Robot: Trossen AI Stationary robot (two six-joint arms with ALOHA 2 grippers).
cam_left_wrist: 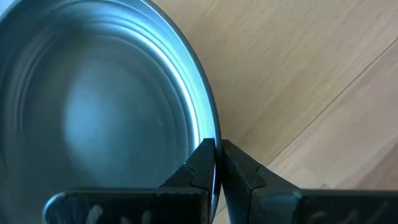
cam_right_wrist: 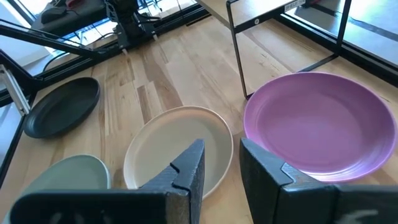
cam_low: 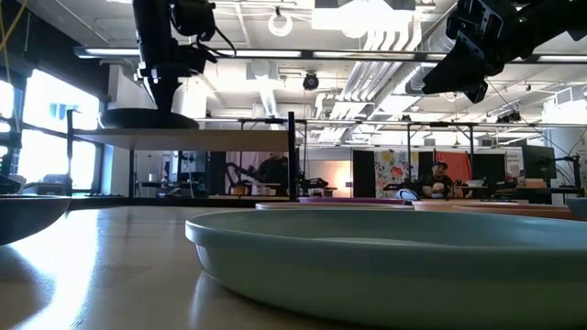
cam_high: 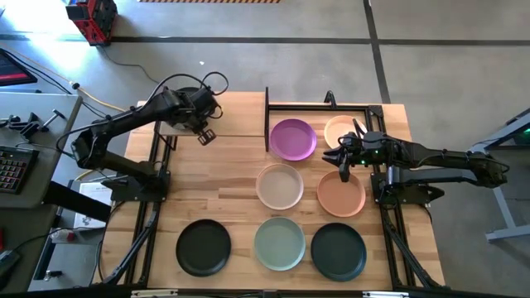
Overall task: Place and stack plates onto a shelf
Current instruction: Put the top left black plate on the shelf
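A black plate [cam_low: 147, 117] lies flat on the pale shelf plank [cam_low: 215, 139], by the plank's left end; my left arm covers most of it in the high view. My left gripper [cam_left_wrist: 216, 163] is shut on its rim. My right gripper [cam_right_wrist: 221, 163] hovers open above the table among the purple plate [cam_high: 292, 138], a cream plate [cam_high: 279, 185] and the terracotta plate [cam_high: 341, 194]. A beige plate [cam_high: 338, 129] lies behind the right gripper. Two black plates [cam_high: 204, 247] [cam_high: 338, 251] and the sage plate [cam_high: 279, 242] sit along the near edge. My left gripper pinches the black plate's rim [cam_left_wrist: 208, 134] between its two fingers, one finger inside the dish and one outside. The fingers come from above, pointing down. In the low view the plate sits level with its underside on the shelf plank.
The shelf's thin black upright bars [cam_right_wrist: 236, 50] stand just left of the purple plate, and its frame [cam_high: 267, 112] crosses the table's far part. Bare tabletop [cam_high: 215, 186] lies between the left arm and the plates. People and desks show in the room beyond.
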